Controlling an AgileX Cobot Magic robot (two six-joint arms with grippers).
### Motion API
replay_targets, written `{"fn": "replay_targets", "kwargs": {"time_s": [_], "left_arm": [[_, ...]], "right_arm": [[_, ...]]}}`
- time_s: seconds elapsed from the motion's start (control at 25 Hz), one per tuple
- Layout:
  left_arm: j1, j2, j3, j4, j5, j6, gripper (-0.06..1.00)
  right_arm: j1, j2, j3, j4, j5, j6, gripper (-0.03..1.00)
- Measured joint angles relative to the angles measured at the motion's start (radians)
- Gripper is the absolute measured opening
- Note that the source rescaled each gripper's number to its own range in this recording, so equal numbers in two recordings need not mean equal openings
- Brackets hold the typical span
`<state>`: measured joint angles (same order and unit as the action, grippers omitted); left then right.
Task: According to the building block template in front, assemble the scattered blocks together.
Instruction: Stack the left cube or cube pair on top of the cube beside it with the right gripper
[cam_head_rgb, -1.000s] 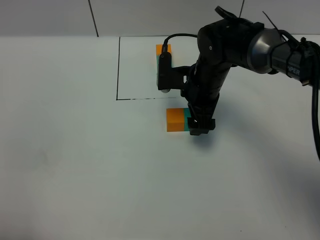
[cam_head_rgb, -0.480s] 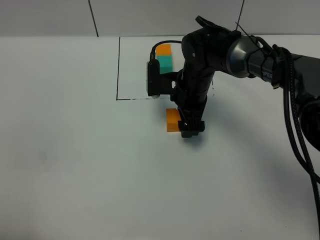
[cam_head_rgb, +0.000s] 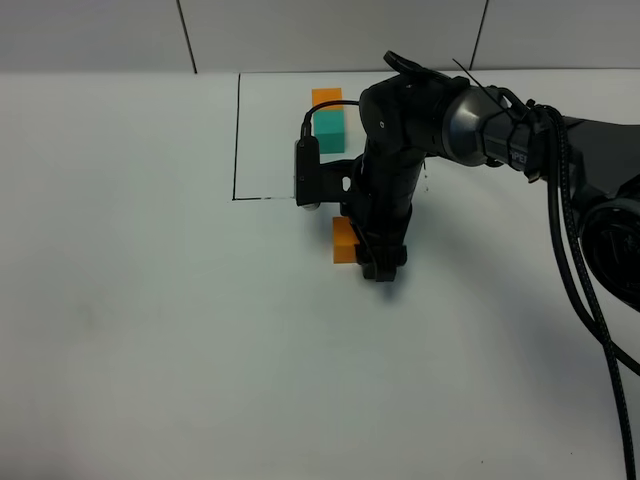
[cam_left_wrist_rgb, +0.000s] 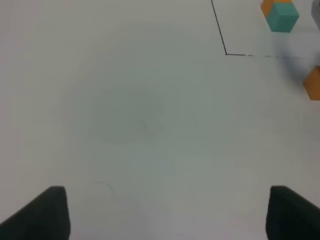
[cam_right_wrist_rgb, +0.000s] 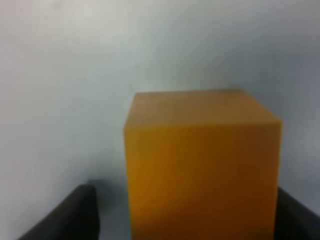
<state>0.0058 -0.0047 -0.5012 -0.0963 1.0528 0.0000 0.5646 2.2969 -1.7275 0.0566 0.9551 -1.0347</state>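
Right gripper sits low at the orange cube, just outside the building block template. From above the arm half hides the cube. The wrist view shows it between fingers, grip unclear. Left gripper gapes, empty.

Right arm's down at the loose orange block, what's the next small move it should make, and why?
Probably close the right gripper on the orange cube. The right wrist view shows that cube between the spread fingers, with a gap showing on one side, so nothing is gripped yet. The loose teal cube is hidden behind the arm, so I cannot tell whether the two touch.
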Motion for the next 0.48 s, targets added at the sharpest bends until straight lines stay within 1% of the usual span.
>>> {"fn": "replay_targets", "kwargs": {"time_s": [0.04,0.12,0.16,0.32,0.4,0.48], "left_arm": [[0.000,0.000,0.000,0.000,0.000,0.000,0.67],[0.000,0.000,0.000,0.000,0.000,0.000,0.67],[0.000,0.000,0.000,0.000,0.000,0.000,0.67],[0.000,0.000,0.000,0.000,0.000,0.000,0.67],[0.000,0.000,0.000,0.000,0.000,0.000,0.67],[0.000,0.000,0.000,0.000,0.000,0.000,0.67]], "right_arm": [[0.000,0.001,0.000,0.000,-0.001,0.000,0.28],[0.000,0.001,0.000,-0.001,-0.005,0.000,0.06],[0.000,0.001,0.000,-0.001,-0.005,0.000,0.02],[0.000,0.001,0.000,-0.001,-0.010,0.014,0.02],[0.000,0.001,0.000,0.000,-0.030,0.045,0.02],[0.000,0.001,-0.005,0.000,-0.047,0.112,0.02]]}}
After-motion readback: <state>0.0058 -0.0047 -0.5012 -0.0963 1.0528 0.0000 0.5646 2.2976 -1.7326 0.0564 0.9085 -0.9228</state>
